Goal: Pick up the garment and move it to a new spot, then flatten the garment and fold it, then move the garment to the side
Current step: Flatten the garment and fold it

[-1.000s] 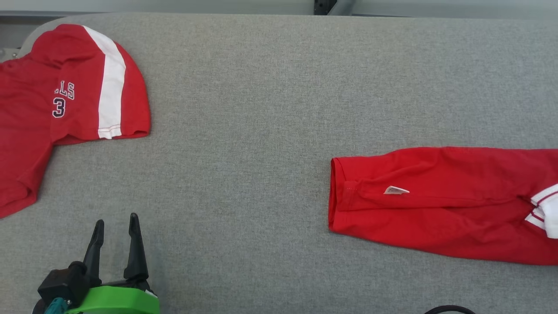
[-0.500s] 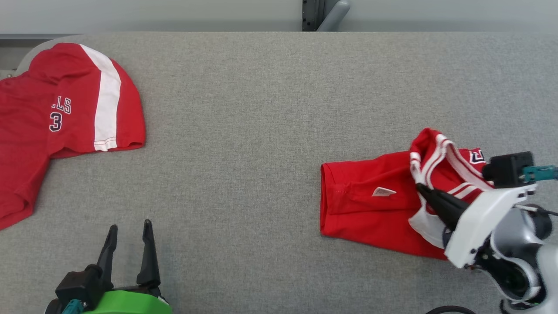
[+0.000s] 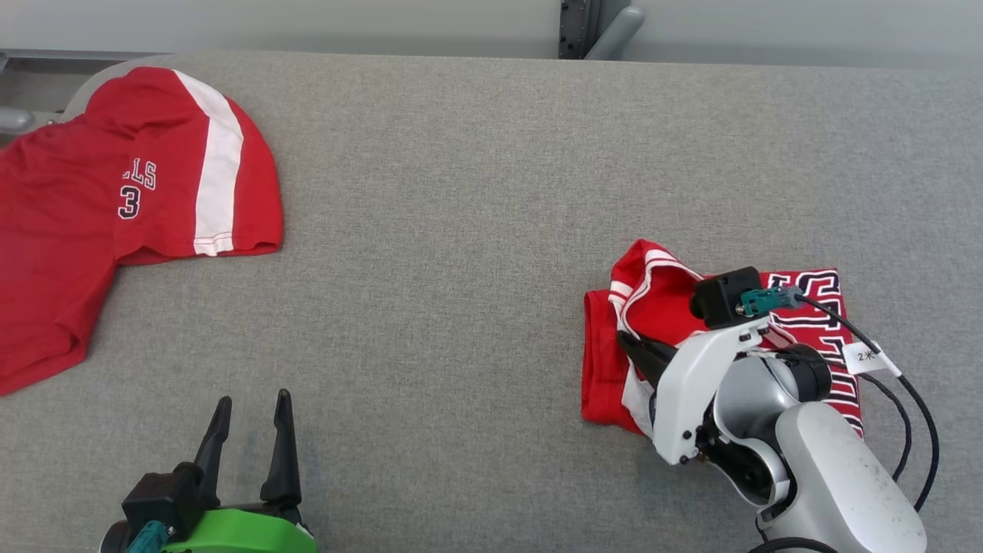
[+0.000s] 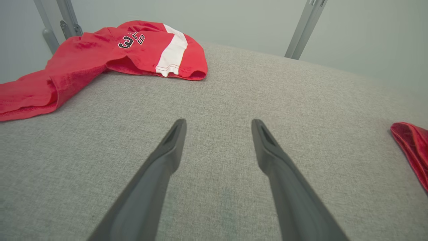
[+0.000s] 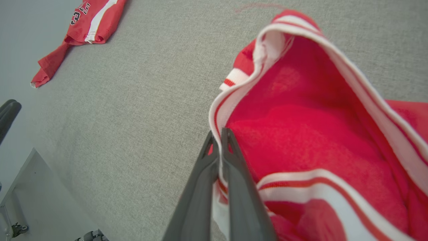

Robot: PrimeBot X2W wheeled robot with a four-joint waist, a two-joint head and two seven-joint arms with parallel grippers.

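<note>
The garment is a red jersey with white-and-red trim, lying partly doubled over on the grey table at the right. My right gripper is shut on its white-trimmed edge and holds that edge a little above the lower layer, near the garment's left end. In the right wrist view the two fingers pinch the trim between them. My left gripper stands open over bare table at the lower left, with nothing between its fingers. The garment's left end shows at the right of the left wrist view.
A second red shirt with a white stripe and dark lettering lies at the table's far left corner, partly over the edge. The grey padded table spans the view. A metal post stands behind the far edge.
My right gripper has carried the trimmed edge leftward over the garment, doubling it over itself. The head camera has shifted. The left gripper stays open in place.
</note>
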